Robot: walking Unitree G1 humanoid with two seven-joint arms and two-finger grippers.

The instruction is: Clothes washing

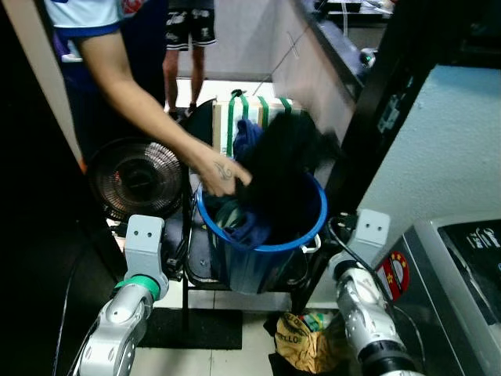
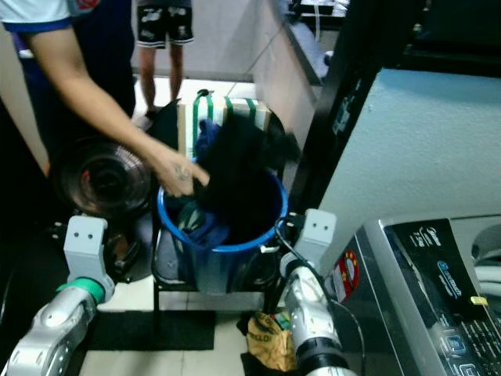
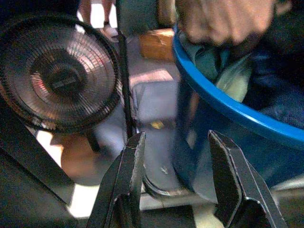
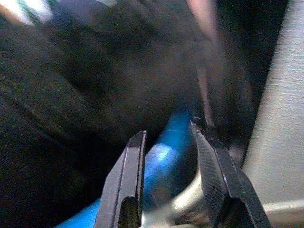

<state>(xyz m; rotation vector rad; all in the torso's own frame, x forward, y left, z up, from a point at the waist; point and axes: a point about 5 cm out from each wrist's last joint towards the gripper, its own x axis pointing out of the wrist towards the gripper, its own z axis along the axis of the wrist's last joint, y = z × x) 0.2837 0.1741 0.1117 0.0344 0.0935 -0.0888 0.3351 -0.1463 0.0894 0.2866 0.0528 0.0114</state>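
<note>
The head views are dim and murky, with daylight brightest on the pale floor [image 1: 235, 86] at the back. The dark garment [image 1: 286, 168] and the person's hand [image 1: 221, 174] smear with motion blur. Deep shadow swallows the left edge. The right wrist view is heavily blurred; the left wrist view holds the fan [image 3: 59, 78] fairly sharp.

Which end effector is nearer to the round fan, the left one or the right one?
Left. The left end effector is open just in front of the fan, beside the blue bucket. The right end effector is on the bucket's far side, by its rim.
</note>
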